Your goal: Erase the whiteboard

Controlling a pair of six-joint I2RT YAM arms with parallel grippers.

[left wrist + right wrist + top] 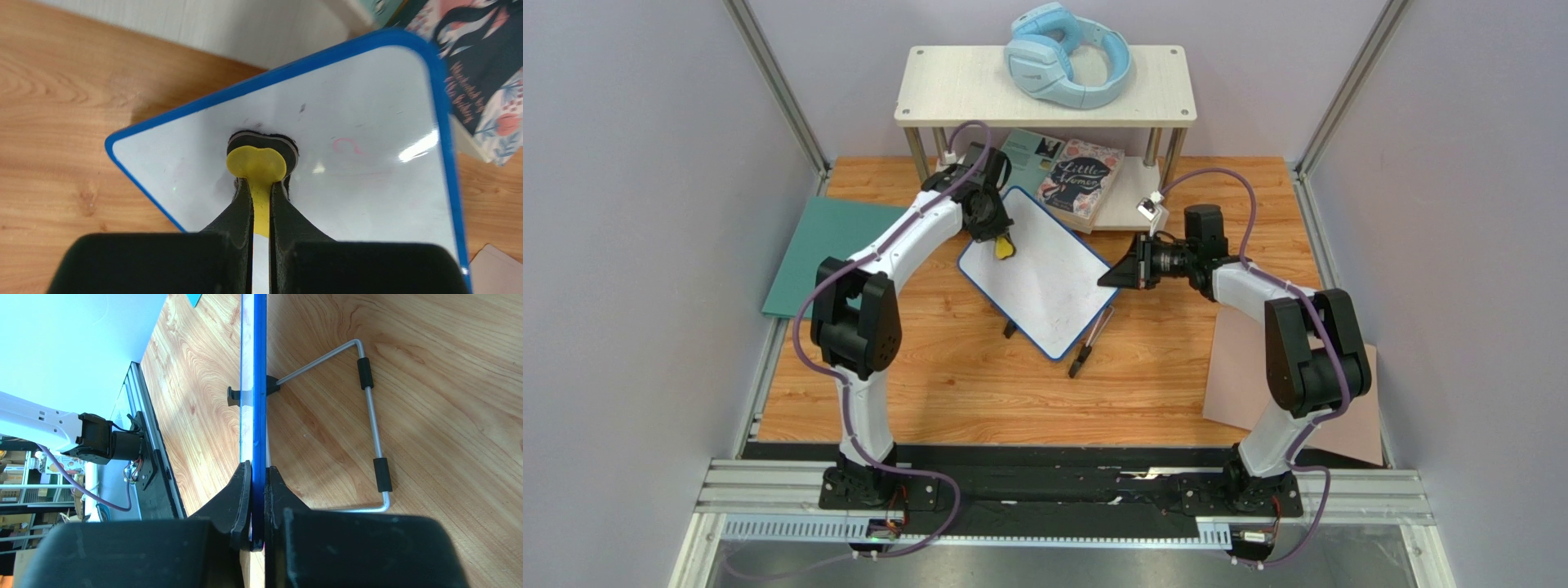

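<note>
Whiteboard (pixel 1044 276): mid-counter (pixel 940 380), propped on wire stand (pixel 368 416); long axis runs far-left to near-right.
L hand (pixel 263 190): closed on yellow eraser (pixel 256 164), pad against board's far end.
R hand (pixel 258 474): pinching board's right edge.
Pink mark (pixel 347 145): just beside eraser; L arm nearer.

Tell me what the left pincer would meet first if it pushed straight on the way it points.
The whiteboard: the left pincer points at its face, and the yellow eraser it grips seems to be touching it.
</note>
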